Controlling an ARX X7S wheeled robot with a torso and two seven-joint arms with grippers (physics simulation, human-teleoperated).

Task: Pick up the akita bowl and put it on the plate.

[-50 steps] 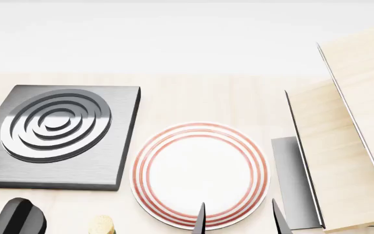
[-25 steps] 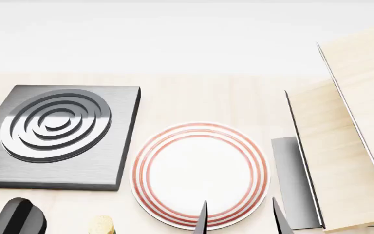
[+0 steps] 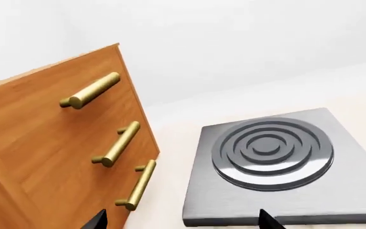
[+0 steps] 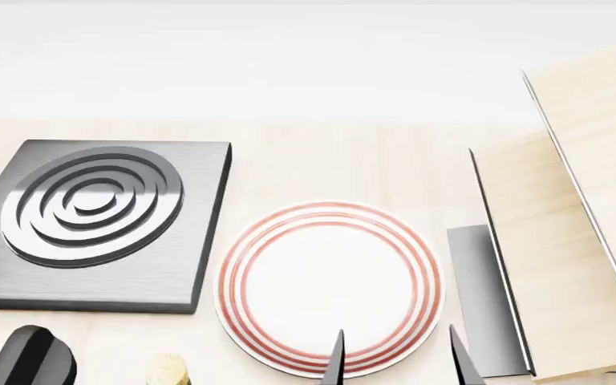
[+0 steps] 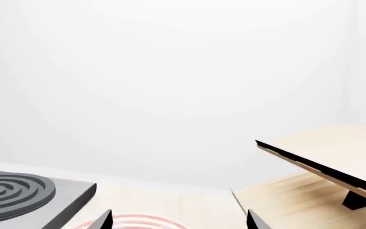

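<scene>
The plate (image 4: 330, 277), white with red rings round its rim, lies on the pale wooden counter with nothing on it. The akita bowl is out of view in every frame. My right gripper (image 4: 397, 362) is open at the plate's near right edge, its two dark fingertips poking up from the bottom of the head view. In the right wrist view the same gripper (image 5: 179, 221) is spread wide, with a sliver of the plate (image 5: 138, 222) between the tips. My left gripper (image 3: 181, 222) is open and empty, near the burner's front edge.
A dark grey square burner (image 4: 94, 216) with concentric rings sits left of the plate. A wooden cabinet (image 3: 49, 157) with brass handles stands beside the burner (image 3: 269, 152). Slanted pale wooden boards (image 4: 576, 241) and a grey panel (image 4: 481, 297) rise at the right.
The right gripper's fingertips have crept slightly up and to the right in the head view. Nothing else has moved.
</scene>
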